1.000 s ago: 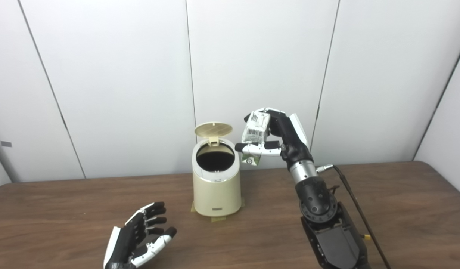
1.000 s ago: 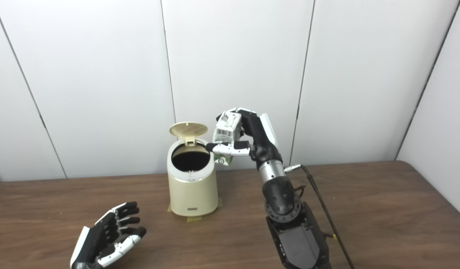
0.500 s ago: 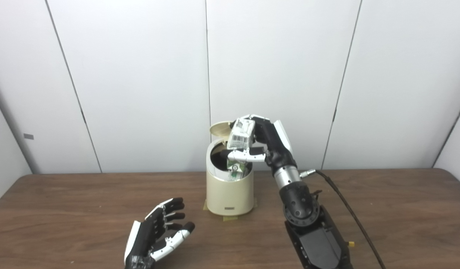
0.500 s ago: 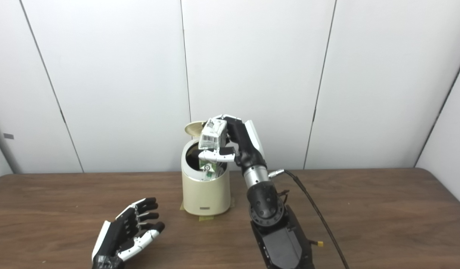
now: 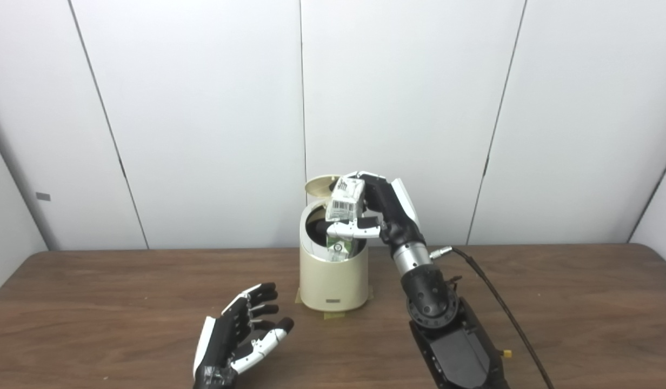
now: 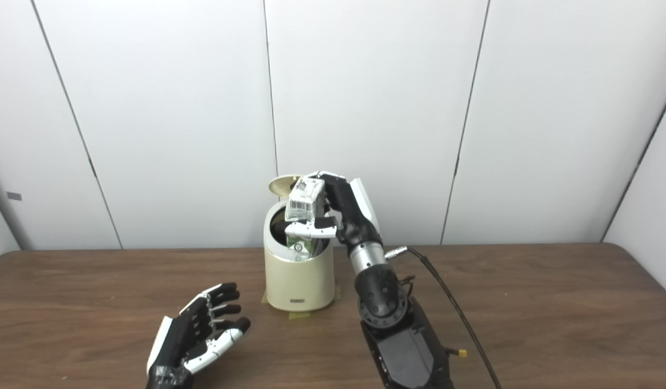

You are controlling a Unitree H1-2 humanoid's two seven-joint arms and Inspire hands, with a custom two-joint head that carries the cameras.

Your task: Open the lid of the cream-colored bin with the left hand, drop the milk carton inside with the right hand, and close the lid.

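The cream-colored bin (image 5: 333, 281) stands on the wooden table with its round lid (image 5: 318, 185) tipped up at the back. My right hand (image 5: 384, 213) is shut on the white milk carton (image 5: 345, 208) and holds it over the bin's opening, its lower end with the green print dipping into the mouth. The carton also shows in the right eye view (image 6: 305, 202). My left hand (image 5: 241, 337) is open and empty, palm facing right, low over the table in front and left of the bin.
A black cable (image 5: 500, 308) runs from my right wrist down across the table to the right. Bits of tape (image 5: 333, 315) lie under the bin's base. White wall panels stand close behind the table's far edge.
My right hand has carried the carton left from beside the bin to over its opening and lowered its bottom into the mouth. The camera has also shifted. The left hand stays open.
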